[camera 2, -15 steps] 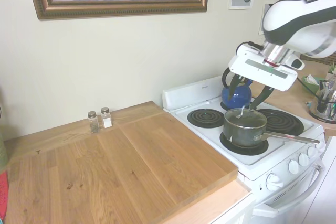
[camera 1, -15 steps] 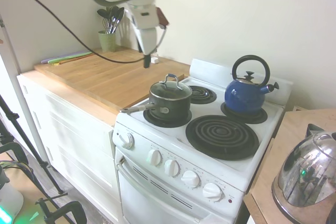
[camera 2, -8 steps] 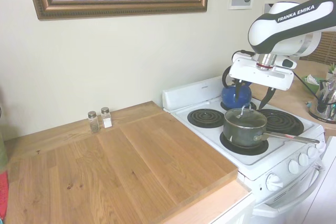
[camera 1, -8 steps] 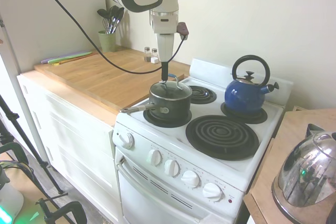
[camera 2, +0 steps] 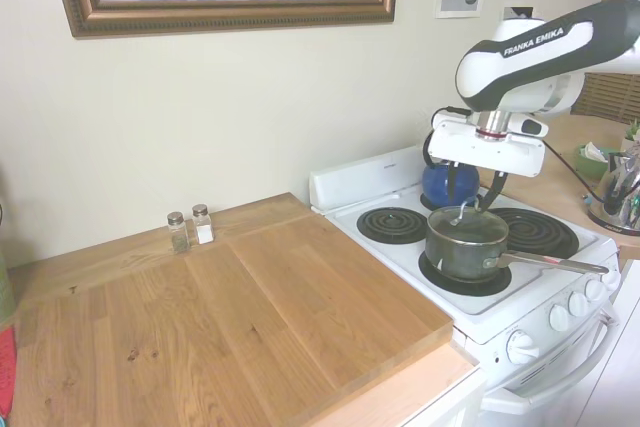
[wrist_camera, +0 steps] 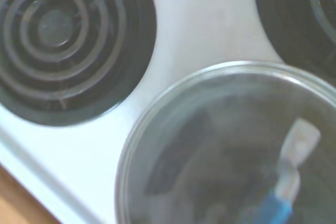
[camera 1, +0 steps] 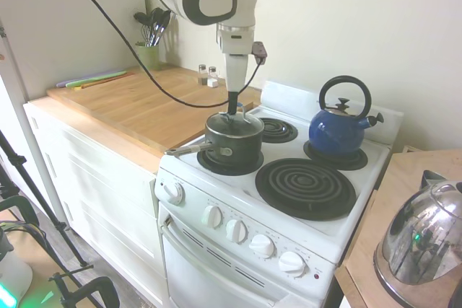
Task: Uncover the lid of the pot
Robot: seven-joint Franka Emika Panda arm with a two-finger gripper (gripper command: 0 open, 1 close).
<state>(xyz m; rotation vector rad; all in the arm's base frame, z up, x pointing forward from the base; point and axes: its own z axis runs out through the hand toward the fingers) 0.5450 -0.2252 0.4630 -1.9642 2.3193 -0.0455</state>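
The dark pot (camera 1: 232, 142) (camera 2: 466, 247) stands on the stove's front left burner, its long silvery handle (camera 1: 189, 150) (camera 2: 550, 263) pointing off the stove's front. The glass lid (camera 1: 232, 125) (camera 2: 467, 223) (wrist_camera: 226, 145) rests flat on it, with its arched loop handle (camera 1: 235, 110) (camera 2: 462, 211) (wrist_camera: 294, 171) upright. My gripper (camera 1: 233, 108) (camera 2: 475, 190) points straight down just above that loop, open, one finger on each side and nothing held. The wrist view shows the lid's metal rim close below, blurred.
A blue kettle (camera 1: 339, 128) (camera 2: 443, 184) sits on the back burner right behind the gripper. A large bare coil (camera 1: 304, 187) lies beside the pot. A steel kettle (camera 1: 426, 239) is on the side counter. The wooden countertop (camera 2: 250, 317) holds two shakers (camera 2: 190, 229).
The arm straightened above the pot and came down. The gripper now hangs right over the lid's loop handle. Pot and lid have not moved.
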